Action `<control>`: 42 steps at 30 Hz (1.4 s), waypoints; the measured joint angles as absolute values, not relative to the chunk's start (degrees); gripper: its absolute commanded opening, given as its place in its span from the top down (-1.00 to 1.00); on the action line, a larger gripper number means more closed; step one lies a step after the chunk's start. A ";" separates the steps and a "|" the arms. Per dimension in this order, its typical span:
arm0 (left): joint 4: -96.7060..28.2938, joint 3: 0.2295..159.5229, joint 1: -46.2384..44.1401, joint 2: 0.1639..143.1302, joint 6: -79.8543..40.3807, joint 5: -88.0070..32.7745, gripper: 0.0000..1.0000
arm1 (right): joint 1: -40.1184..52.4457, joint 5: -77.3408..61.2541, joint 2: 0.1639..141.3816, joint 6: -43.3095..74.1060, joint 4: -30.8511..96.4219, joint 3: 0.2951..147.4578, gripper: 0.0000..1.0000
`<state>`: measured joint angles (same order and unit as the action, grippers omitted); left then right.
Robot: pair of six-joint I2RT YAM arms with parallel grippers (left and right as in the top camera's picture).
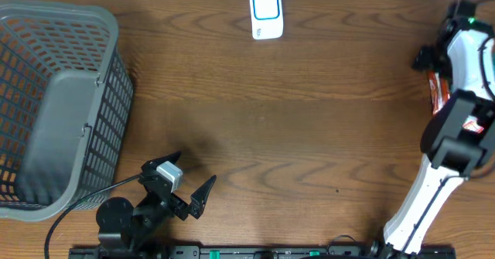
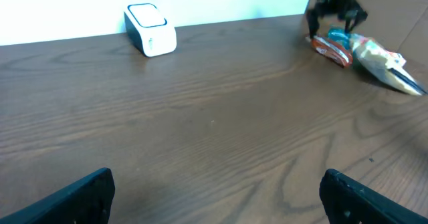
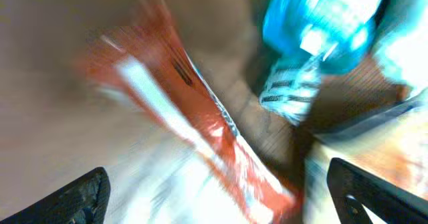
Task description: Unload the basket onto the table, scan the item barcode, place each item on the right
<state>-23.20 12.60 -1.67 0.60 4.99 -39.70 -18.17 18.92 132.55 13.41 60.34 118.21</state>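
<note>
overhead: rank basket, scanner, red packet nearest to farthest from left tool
1. Grey plastic mesh basket, just left of the left tool.
2. White blue-topped scanner box, far edge, centre.
3. Red snack packet, far right edge.

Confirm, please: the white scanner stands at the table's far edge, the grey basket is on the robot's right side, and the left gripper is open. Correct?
No. The grey basket is on the robot's left side, as the overhead view shows. The white scanner and the open left gripper are as you say.

Matt wood-grain table (image 1: 309, 135); grey plastic basket (image 1: 114, 97); glossy red packet (image 2: 331, 49).
</note>
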 measured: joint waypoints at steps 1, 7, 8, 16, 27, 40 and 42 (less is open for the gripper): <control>-23.20 12.60 -1.67 0.58 5.02 -39.68 -0.96 | -17.63 16.93 129.49 13.13 60.23 118.19 -0.99; -23.20 12.60 -1.67 0.58 5.02 -39.70 -0.96 | -15.88 1.30 108.29 12.53 59.88 118.43 -0.99; -23.20 12.60 -1.67 0.58 5.02 -39.66 -0.95 | -15.88 -0.67 105.62 12.51 60.40 118.54 -0.99; -23.20 12.60 -1.67 0.60 4.99 -39.68 -0.96 | -16.10 -13.06 82.56 12.43 70.67 118.83 -0.99; -23.20 12.60 -1.67 0.58 5.02 -39.68 -0.96 | -16.10 -15.64 58.59 12.40 72.44 118.83 -0.99; -23.20 12.60 -1.67 0.58 5.02 -39.66 -0.95 | -15.99 -15.94 40.05 10.98 77.97 118.80 -0.99; -23.20 12.60 -1.67 0.58 5.02 -39.68 -0.96 | -15.40 -15.77 38.44 10.11 78.46 118.21 -0.99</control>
